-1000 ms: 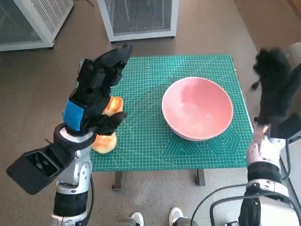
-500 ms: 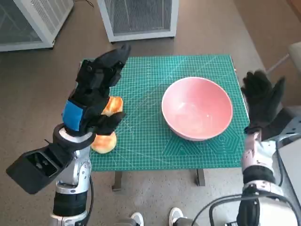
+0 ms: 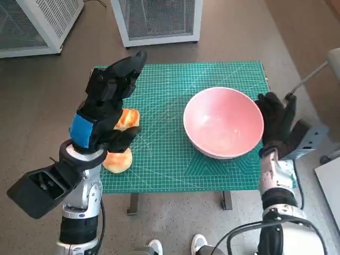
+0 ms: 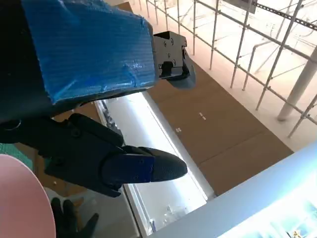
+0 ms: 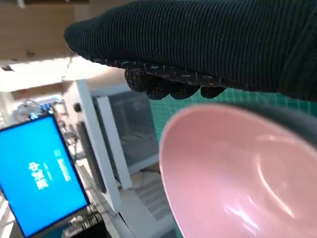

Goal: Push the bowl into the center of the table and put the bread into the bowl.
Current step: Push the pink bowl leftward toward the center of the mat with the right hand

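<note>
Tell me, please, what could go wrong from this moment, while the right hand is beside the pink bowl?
1. The right hand sits against the side of the pink bowl, high near the rim; a push there might tip the bowl rather than slide it.
2. The bread lies near the table's left edge, partly hidden under the raised left hand; a clumsy reach could knock it off.

Table [image 3: 175,178]: covered by a green cutting mat [image 3: 164,149].
Bowl [image 3: 223,122]: seated on the mat.
Bread [image 3: 119,156]: left of the bowl.
</note>
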